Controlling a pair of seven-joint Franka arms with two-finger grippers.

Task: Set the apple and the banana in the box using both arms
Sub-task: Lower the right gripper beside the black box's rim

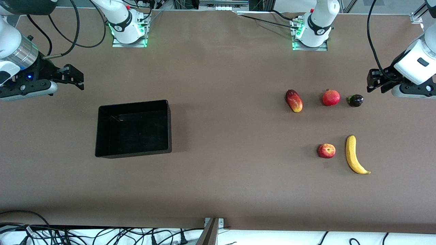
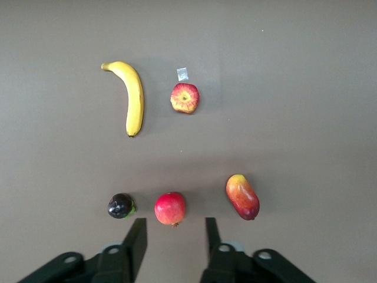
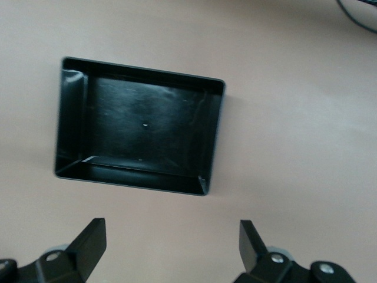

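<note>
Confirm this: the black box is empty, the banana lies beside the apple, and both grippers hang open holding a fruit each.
Wrong in one respect: neither gripper holds a fruit. The front view shows the banana beside the apple on the table, the box empty, and the left gripper and right gripper open and empty.

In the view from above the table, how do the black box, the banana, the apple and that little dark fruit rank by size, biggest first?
1. The box, by far the largest.
2. The banana, long and curved.
3. The apple, round, about half the banana's length.
4. The dark fruit, slightly smaller than the apple.
</note>
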